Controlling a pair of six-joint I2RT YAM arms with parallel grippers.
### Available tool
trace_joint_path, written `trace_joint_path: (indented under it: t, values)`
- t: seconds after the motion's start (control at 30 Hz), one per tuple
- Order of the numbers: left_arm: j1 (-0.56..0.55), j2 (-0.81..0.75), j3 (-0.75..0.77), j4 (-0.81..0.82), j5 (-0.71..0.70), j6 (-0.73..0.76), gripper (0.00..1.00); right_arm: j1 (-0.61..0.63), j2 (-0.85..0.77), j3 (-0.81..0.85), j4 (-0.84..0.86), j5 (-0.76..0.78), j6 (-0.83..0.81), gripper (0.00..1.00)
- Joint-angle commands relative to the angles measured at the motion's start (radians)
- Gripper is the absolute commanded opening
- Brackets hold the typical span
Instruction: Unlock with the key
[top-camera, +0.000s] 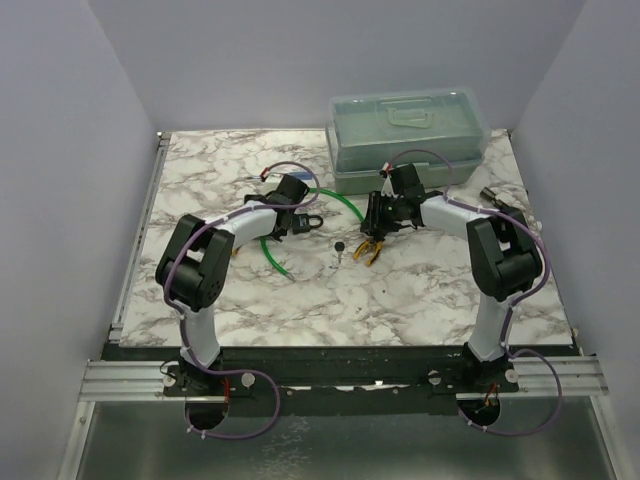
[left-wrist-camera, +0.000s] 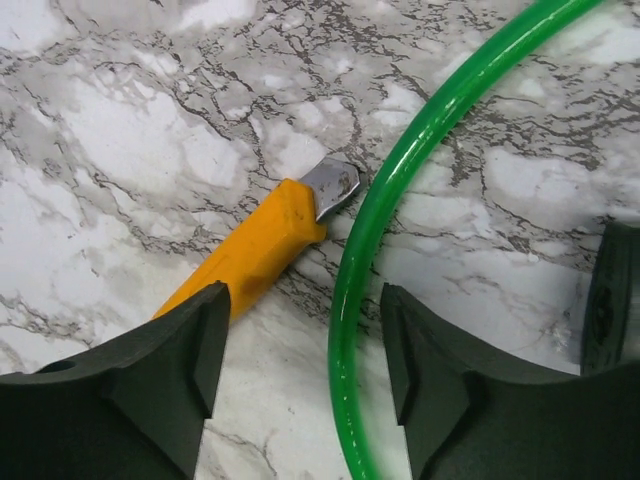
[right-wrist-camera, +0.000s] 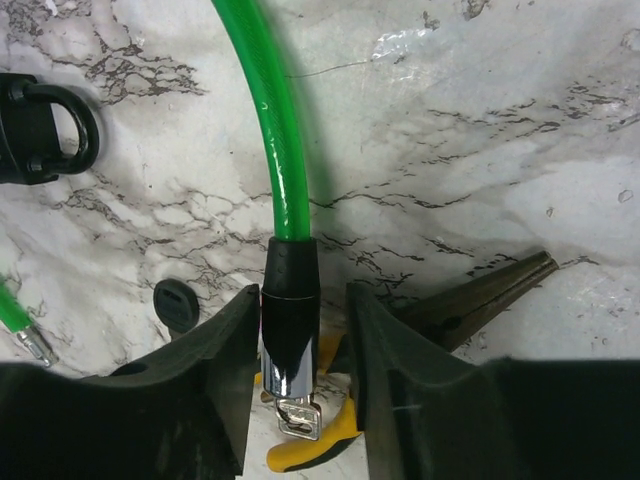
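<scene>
Item: key (top-camera: 340, 248), flat on the marble table (top-camera: 450, 300), between lock body (top-camera: 312, 222) and pliers (top-camera: 372, 250).
Left gripper (left-wrist-camera: 300, 340): fingers wide, straddling green cable (left-wrist-camera: 420, 130).
Right gripper (right-wrist-camera: 302, 300): fingers loose around cable end (right-wrist-camera: 290, 290) (gap one side).
Hazard: springy cable could sweep the tiny key away.

Soft, even light from above fills the top view. The arms cast only faint, short shadows on the marble tabletop (top-camera: 330, 300), and fine detail there is slightly grainy. Both wrist views are bright and sharp on the marble. A white streak of glare runs along the green cable (left-wrist-camera: 400, 160). In the right wrist view a glossy patch gleams near the top edge, and the chrome cable end (right-wrist-camera: 290, 372) mirrors the light.
</scene>
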Motion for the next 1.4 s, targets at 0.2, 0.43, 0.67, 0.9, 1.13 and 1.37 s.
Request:
trace_joint_path:
  t: [0.2,0.43,0.67,0.9,1.13,1.37]
  values:
    - [-0.063,-0.261,0.001,-0.07,0.034,-0.003,0.87,-0.007,-0.118,0.043,-0.099,0.05,-0.008,0.67]
    - [-0.08,-0.435,0.02,-0.165,0.123,0.032,0.9,-0.006,-0.22,0.04,-0.15,0.076,0.0,0.8]
    - [-0.082,-0.597,0.005,-0.195,0.229,0.147,0.9,0.053,-0.27,0.06,-0.144,0.031,0.056,0.81]
    - [-0.082,-0.719,-0.208,-0.032,0.183,0.176,0.86,0.148,-0.177,0.154,-0.096,0.066,0.157,0.75]
    - [-0.082,-0.776,-0.247,-0.001,0.171,0.203,0.84,0.193,-0.032,0.259,-0.1,0.092,0.175,0.72]
    - [-0.082,-0.776,-0.256,0.005,0.187,0.2,0.8,0.232,0.059,0.326,-0.117,0.159,0.194,0.7]
